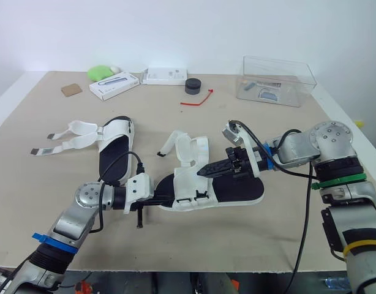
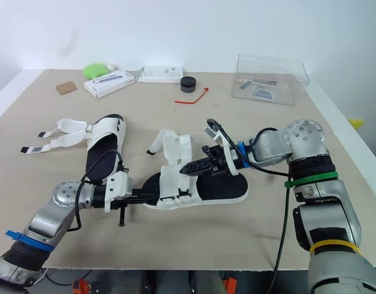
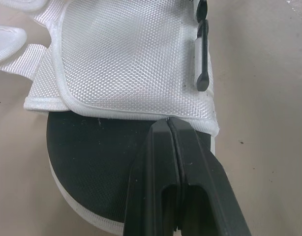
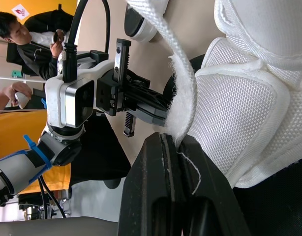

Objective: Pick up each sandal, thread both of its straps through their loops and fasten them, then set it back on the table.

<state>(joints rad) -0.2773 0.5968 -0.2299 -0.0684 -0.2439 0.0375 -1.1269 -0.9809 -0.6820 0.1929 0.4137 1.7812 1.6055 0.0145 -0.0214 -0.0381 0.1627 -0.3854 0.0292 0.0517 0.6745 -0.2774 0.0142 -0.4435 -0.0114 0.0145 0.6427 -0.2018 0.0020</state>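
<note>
A white sandal with a black insole (image 1: 237, 187) lies mid-table, its mesh upper (image 3: 126, 59) standing up. My left gripper (image 1: 171, 197) is shut at its toe end, and the fingertips (image 3: 168, 124) touch the lower edge of the mesh over the insole. My right gripper (image 1: 203, 173) reaches in from the heel side and is shut on a white strap (image 4: 183, 93) that rises from between its fingertips. Another strap (image 1: 169, 142) curls loose behind the upper. A second sandal (image 1: 111, 153) lies to the left, its two straps (image 1: 59, 141) spread flat on the table.
Along the far edge stand a clear plastic box (image 1: 277, 79), a black round piece (image 1: 193, 86), a red tie (image 1: 197, 100), two white boxes (image 1: 114, 84), a green object (image 1: 100, 72) and a brown square (image 1: 71, 90). A person (image 4: 23, 34) sits beyond my left arm.
</note>
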